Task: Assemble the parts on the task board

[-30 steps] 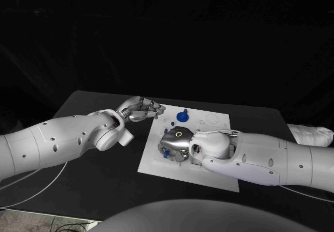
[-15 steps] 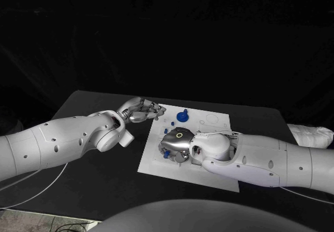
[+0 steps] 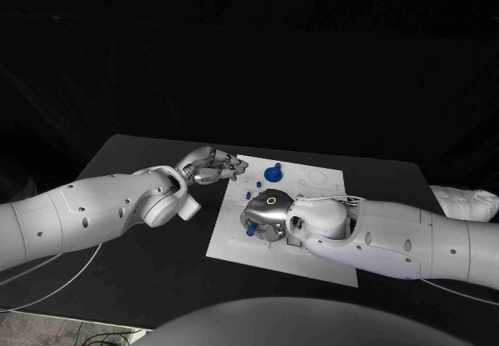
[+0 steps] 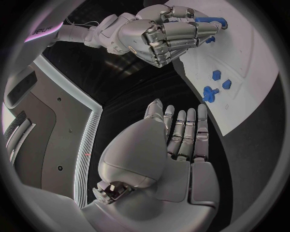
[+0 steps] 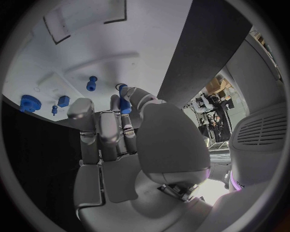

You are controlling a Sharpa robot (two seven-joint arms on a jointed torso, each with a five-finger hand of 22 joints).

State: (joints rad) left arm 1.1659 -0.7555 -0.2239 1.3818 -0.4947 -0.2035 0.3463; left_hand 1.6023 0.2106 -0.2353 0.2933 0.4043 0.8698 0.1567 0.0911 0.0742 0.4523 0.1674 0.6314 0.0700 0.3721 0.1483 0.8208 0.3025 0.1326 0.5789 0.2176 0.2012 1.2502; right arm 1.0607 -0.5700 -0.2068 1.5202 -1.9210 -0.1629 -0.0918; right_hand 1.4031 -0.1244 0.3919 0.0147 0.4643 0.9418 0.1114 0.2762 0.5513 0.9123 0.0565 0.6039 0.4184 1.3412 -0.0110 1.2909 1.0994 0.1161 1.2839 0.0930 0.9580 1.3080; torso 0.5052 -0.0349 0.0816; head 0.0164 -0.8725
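Observation:
The white task board [image 3: 312, 249] lies mid-table. My right hand [image 3: 266, 215] hangs over its left-middle part and pinches a small blue peg [image 5: 123, 104] between thumb and finger; the same peg [image 4: 209, 21] sticks out of that hand in the left wrist view. A blue gear [image 3: 272, 174] stands near the board's far edge, with small blue pieces [image 3: 256, 185] beside it. In the right wrist view the gear [image 5: 27, 103], a hex piece [image 5: 63, 100] and another peg [image 5: 92, 83] sit on the board. My left hand [image 3: 212, 166] hovers at the board's far left corner, its fingers [image 4: 181, 137] stretched out and holding nothing.
The black table [image 3: 135, 155] surrounds the board. Outlined recesses [image 5: 113, 12] mark the board beyond the right hand. A white bundle [image 3: 463, 198] lies at the table's right edge. Thin cables [image 3: 47, 285] run across the table under the left arm.
The right hand has crept slightly toward the near right with the peg still in it. The left hand has stayed about where it was.

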